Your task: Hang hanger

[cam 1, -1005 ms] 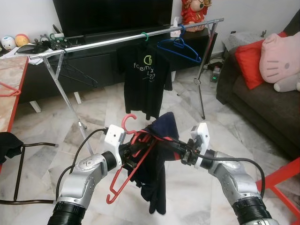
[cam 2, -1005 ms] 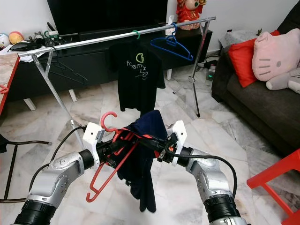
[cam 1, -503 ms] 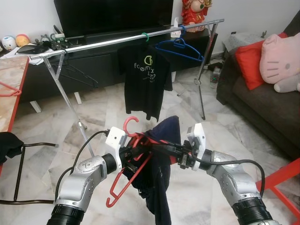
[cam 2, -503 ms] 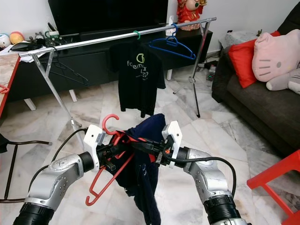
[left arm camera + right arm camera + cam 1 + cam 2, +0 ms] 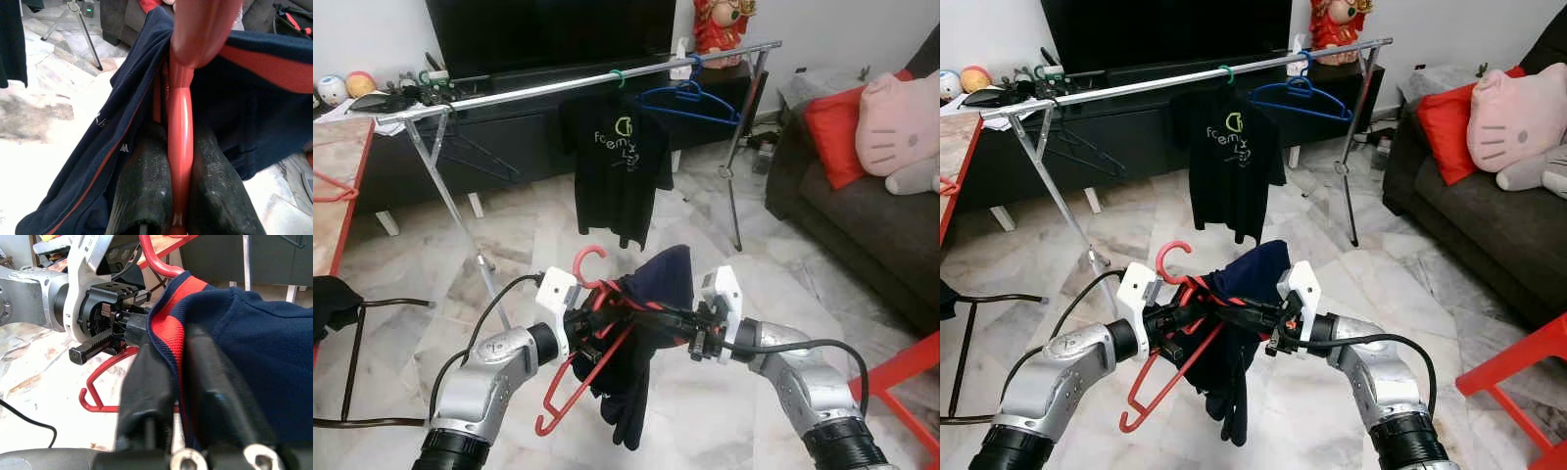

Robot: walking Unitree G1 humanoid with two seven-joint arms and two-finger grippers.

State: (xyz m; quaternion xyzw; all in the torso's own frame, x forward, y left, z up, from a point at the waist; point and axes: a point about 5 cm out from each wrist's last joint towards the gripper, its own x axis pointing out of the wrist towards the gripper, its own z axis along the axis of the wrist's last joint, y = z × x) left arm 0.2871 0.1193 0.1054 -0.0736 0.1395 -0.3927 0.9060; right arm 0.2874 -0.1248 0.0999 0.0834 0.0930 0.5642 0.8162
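We've got the red hanger (image 5: pixel 582 338) low in front of us, between the two arms and well short of the rail, with a navy garment (image 5: pixel 641 338) draped over it. Our left pincer (image 5: pixel 592 323) is clamped on the hanger's neck just below the hook, and the wrist view shows the red stem squeezed between both black fingers (image 5: pixel 144 191). Our right pincer (image 5: pixel 651 318) is closed on the garment's red-trimmed edge (image 5: pixel 168 333), pinching cloth rather than plastic.

We'd judge the hanger light and stiff, smooth plastic that may twist in the grip, so the neck is the sensible hold. The garment is soft and floppy, hanging well below the hanger, and it looks bunched to one side, so it may slide off if we tilt.

Ahead stands the silver clothes rail (image 5: pixel 529 90), sloping up to our right. A black T-shirt (image 5: pixel 617 171) hangs near its middle on a green hook, with a blue hanger (image 5: pixel 690 103) beside it and a dark empty hanger (image 5: pixel 475 157) towards the left end. The bare stretch between that dark hanger and the T-shirt looks the likeliest spot. A sofa (image 5: pixel 862 215) with a red cushion (image 5: pixel 832 132) sits at right, well clear.
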